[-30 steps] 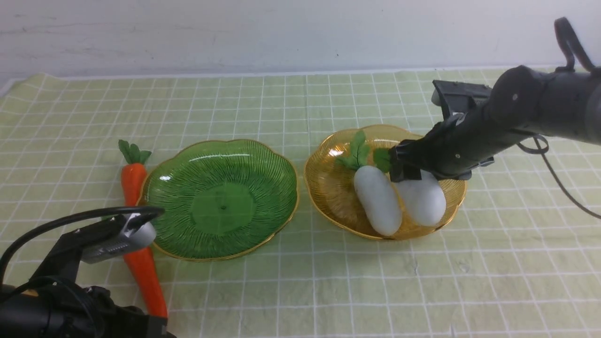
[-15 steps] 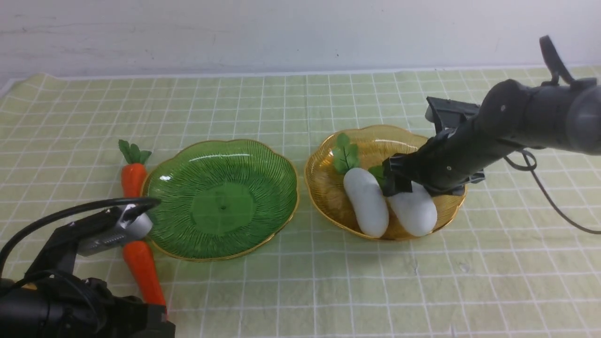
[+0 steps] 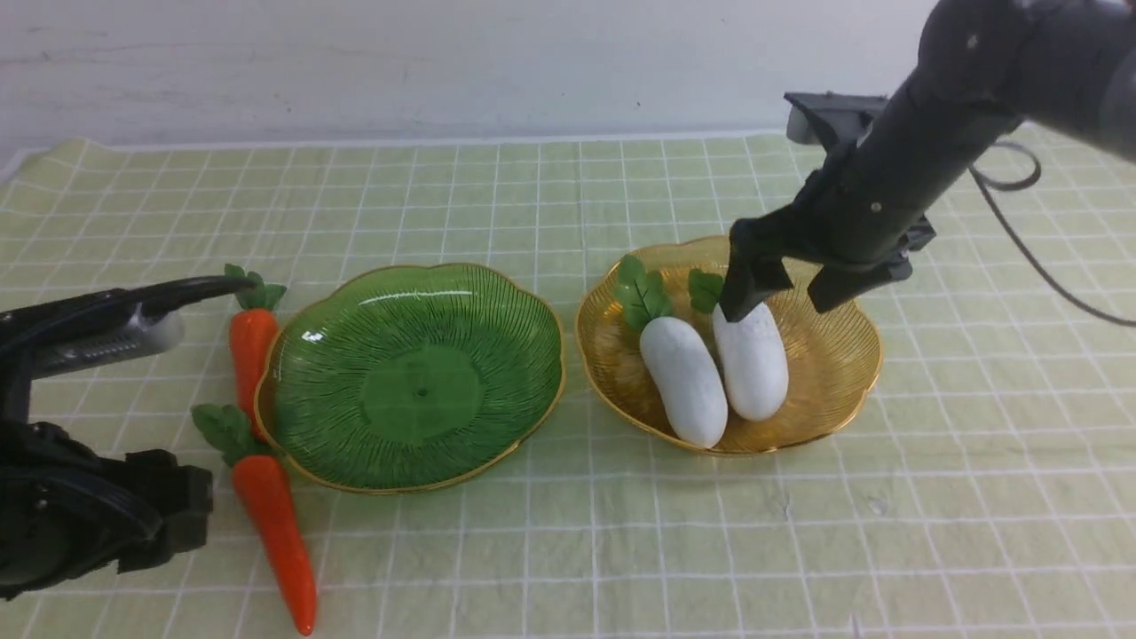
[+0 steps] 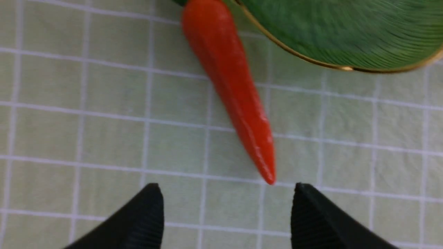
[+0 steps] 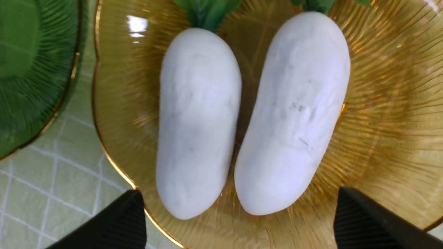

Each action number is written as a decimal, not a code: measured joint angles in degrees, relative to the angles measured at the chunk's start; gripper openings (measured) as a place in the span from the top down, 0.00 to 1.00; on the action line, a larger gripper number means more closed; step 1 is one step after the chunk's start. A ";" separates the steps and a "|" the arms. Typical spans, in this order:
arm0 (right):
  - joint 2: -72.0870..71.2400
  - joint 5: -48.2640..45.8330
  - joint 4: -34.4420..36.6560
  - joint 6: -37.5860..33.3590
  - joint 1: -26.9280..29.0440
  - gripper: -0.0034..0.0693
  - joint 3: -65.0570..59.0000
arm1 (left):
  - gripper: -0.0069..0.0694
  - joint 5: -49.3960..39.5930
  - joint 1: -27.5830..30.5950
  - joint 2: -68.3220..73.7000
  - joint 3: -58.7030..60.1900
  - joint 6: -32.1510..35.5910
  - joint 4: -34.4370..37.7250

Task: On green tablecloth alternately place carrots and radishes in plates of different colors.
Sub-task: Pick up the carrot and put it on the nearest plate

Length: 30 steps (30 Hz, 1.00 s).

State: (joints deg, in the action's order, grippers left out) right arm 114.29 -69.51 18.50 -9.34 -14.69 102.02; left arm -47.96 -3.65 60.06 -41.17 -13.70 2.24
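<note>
On the pale yellow-green, white-gridded tablecloth (image 3: 568, 204), two translucent ribbed gold-rimmed plastic plates sit side by side.
- Amber-yellow plate (image 3: 834, 355), right: holds the left matte white oblong radish (image 3: 683, 382) and the right radish (image 3: 753, 364), lying close alongside each other with their leaves pointing away from the robot. Apparently sorted one kind per colour.
- Green plate (image 3: 417, 382), left: nothing in it, presumably reserved for carrots.
- Farther glossy orange tapered carrot (image 3: 248, 342) and nearer carrot (image 3: 275, 524): on the cloth, close against that plate's left rim, not yet plated.
- Right gripper (image 5: 238, 192): jaws spread wide above the radishes, gripping nothing.
- Left gripper (image 4: 226, 186): jaws apart and empty, with the nearer carrot's tip just ahead of them, untouched.
</note>
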 joint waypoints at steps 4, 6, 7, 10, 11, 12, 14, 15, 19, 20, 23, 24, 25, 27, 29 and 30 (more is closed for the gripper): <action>-0.99 -0.70 0.00 0.88 0.00 0.03 2.05 | 0.30 0.00 0.00 0.00 -0.05 -4.28 -3.28; -2.57 -1.21 0.00 1.83 0.00 0.09 2.06 | 0.30 0.00 0.00 0.00 -0.05 -5.21 -3.59; -3.57 -1.32 0.00 2.18 0.00 0.13 1.78 | 0.30 0.00 0.00 0.00 -0.05 -5.32 -3.63; -6.76 -1.32 -0.06 2.55 0.00 0.23 0.05 | 0.30 0.00 0.00 0.00 -0.05 -5.39 -3.63; -9.39 -1.32 -0.12 2.62 0.00 0.29 -1.82 | 0.30 0.00 0.00 0.00 -0.05 -5.54 -3.66; -11.49 -1.32 -0.19 2.62 0.00 0.36 -3.51 | 0.30 0.00 0.00 0.00 -0.05 -5.61 -3.66; -16.68 -1.32 -0.21 2.62 0.00 0.48 -8.19 | 0.30 0.00 0.00 0.00 -0.05 -5.61 -3.66; -18.75 -1.33 -0.26 2.62 0.00 0.54 -10.16 | 0.30 0.00 0.00 0.00 -0.05 -5.61 -3.66; -28.32 -1.46 -0.26 2.62 0.00 0.74 -20.30 | 0.30 1.55 0.00 0.00 0.50 -5.72 -3.35; -30.97 -1.53 -0.26 2.62 0.00 0.77 -23.31 | 0.30 2.70 0.00 0.00 1.09 -5.74 -3.04; -37.64 -1.73 -0.26 2.62 0.00 0.88 -31.12 | 0.30 6.78 0.00 0.00 3.36 -5.79 -1.51; -39.59 -1.79 -0.26 2.62 0.00 0.91 -33.45 | 0.30 7.92 0.00 0.02 4.29 -5.79 -0.78; -41.46 -1.79 -0.26 2.62 0.00 0.93 -35.71 | 0.30 9.73 0.00 0.26 5.18 -5.79 -0.05; -45.77 -1.79 -0.26 2.49 0.00 0.96 -40.80 | 0.30 12.50 0.00 0.96 6.70 -5.73 1.24; -49.77 -1.61 -0.31 2.30 0.00 0.97 -45.42 | 0.30 14.77 0.00 2.59 7.36 -5.58 1.75; -51.56 -1.16 -0.31 2.19 0.00 0.97 -47.48 | 0.30 15.68 0.00 4.02 7.42 -5.47 1.81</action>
State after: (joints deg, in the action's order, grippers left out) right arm 62.73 -70.67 18.18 -7.16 -14.69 54.54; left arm -32.29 -3.65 64.08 -33.75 -19.18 4.05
